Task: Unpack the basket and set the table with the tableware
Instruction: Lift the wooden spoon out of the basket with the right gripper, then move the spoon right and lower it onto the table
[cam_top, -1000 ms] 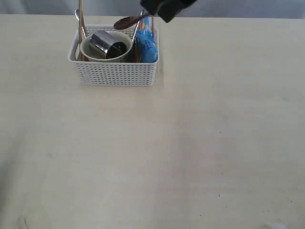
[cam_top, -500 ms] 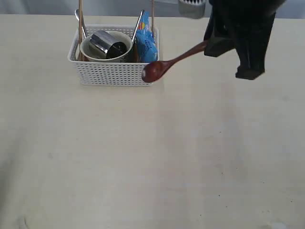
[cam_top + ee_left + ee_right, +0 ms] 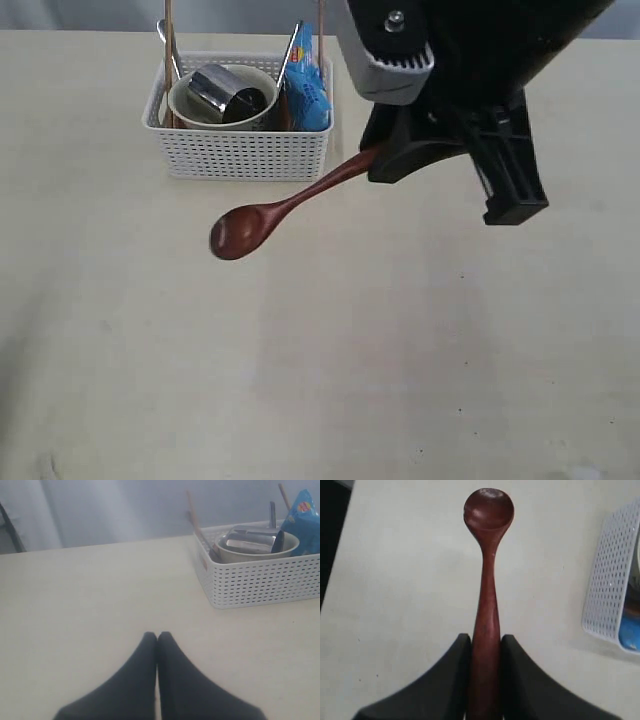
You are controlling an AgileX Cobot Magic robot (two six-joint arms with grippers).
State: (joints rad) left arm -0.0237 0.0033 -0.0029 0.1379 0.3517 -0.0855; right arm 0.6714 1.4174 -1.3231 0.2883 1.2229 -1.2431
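Your right hand is clamped on the handle of the dark red spoon, a finger pressed to each side of the shaft with the handle's end hidden between them. In the exterior view the spoon's long axis runs on a diagonal, from the hand at centre right down to the lower left, and its round bowl end leads, pointing at the left middle of the frame. The right wrist view shows the spoon straight out in line with the fingers, hollow face toward the camera. The bowl end hangs above the bench. The handle passes just beside the lower right corner of the white basket, which sits at the upper left close to the bench's far edge along the top of the frame. In the basket are the cream bowl with the steel cup lying on its side in it, the blue chip bag standing at the right end, and a chopstick upright at the left end. Plain bench spreads wide across the whole lower half of the frame and out to the left and right edges. Your left hand has its fingers pressed together on nothing, well above the bench, well apart from the basket.
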